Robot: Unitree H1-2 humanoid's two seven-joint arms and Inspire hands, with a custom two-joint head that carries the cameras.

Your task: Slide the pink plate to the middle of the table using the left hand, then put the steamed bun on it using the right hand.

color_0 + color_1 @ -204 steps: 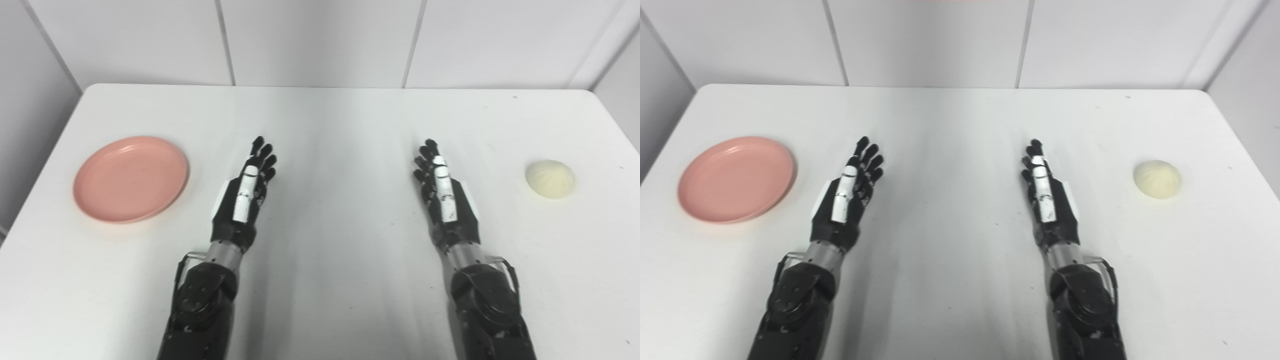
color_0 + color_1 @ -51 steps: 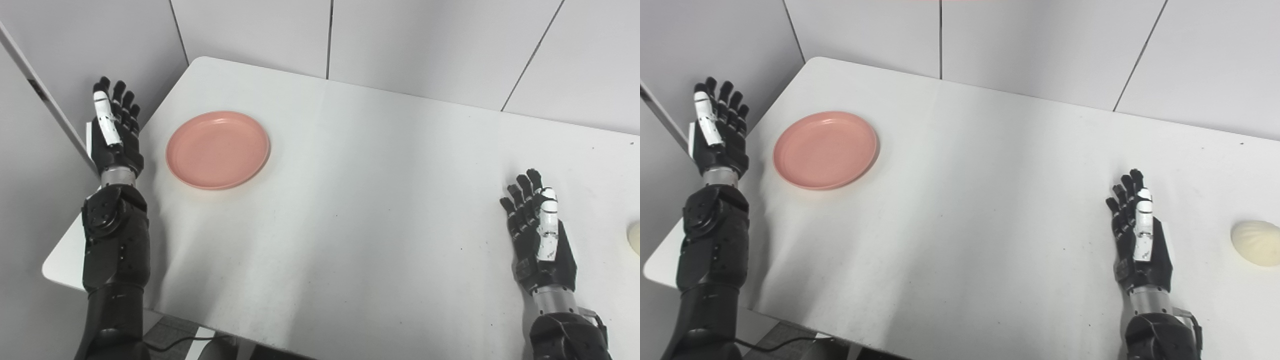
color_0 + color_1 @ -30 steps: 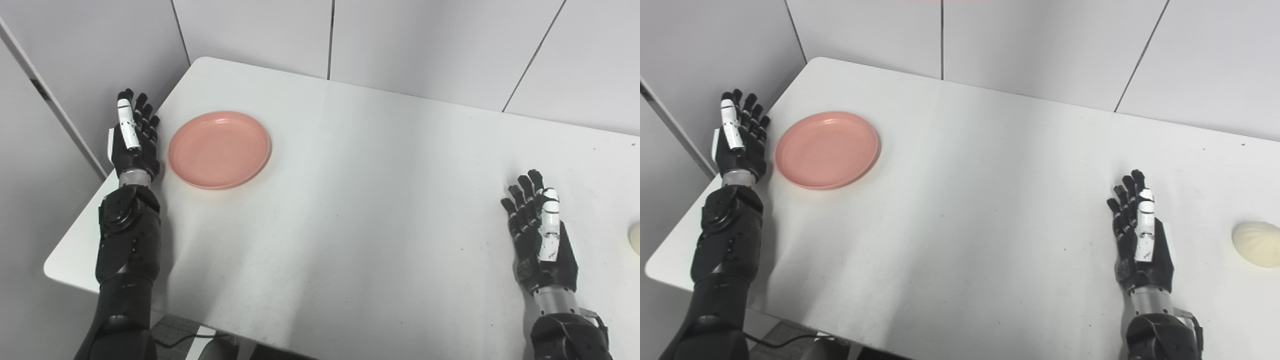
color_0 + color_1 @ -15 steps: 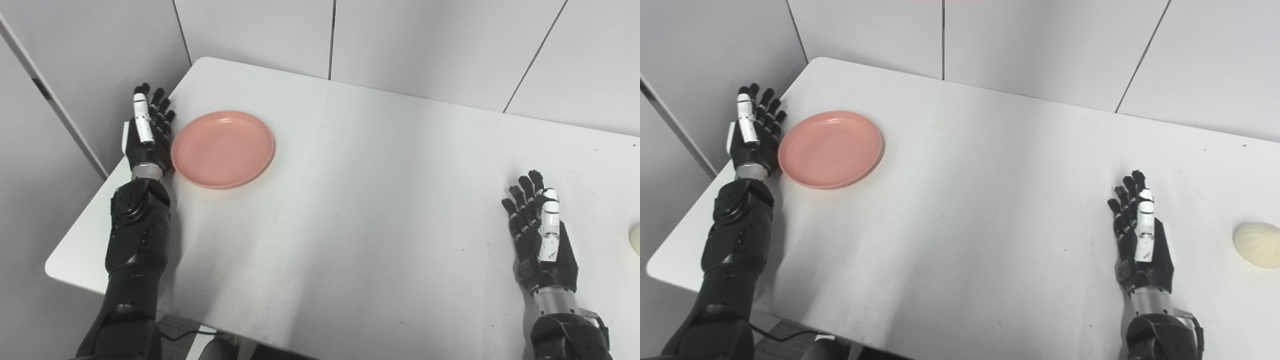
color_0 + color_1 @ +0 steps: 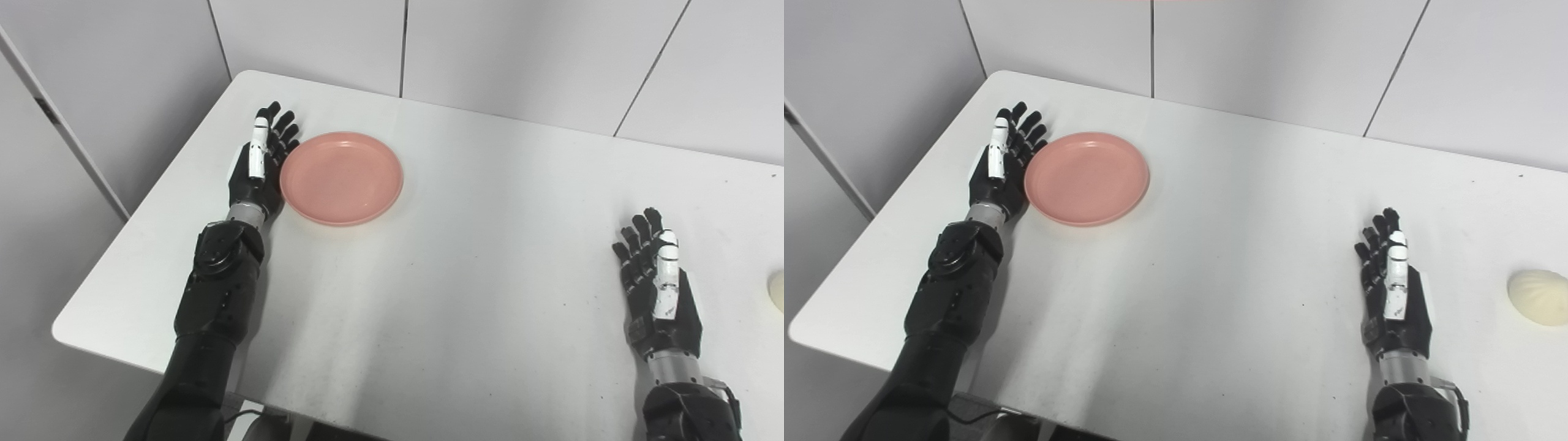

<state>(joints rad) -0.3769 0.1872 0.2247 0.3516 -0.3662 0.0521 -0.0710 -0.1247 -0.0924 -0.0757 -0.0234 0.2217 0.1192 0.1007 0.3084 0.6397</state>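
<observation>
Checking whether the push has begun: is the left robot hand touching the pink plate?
Touching. In the right eye view, the left robot hand, open and edge-on, lies flush against the pink plate at its left rim, with no table visible between them.

Black arms, silver wrists, black hands (image 5: pixel 256 166) with white thumb panels.

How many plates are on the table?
1: the pink plate, toward the table's left, against the open left hand. None appear hidden.
</observation>
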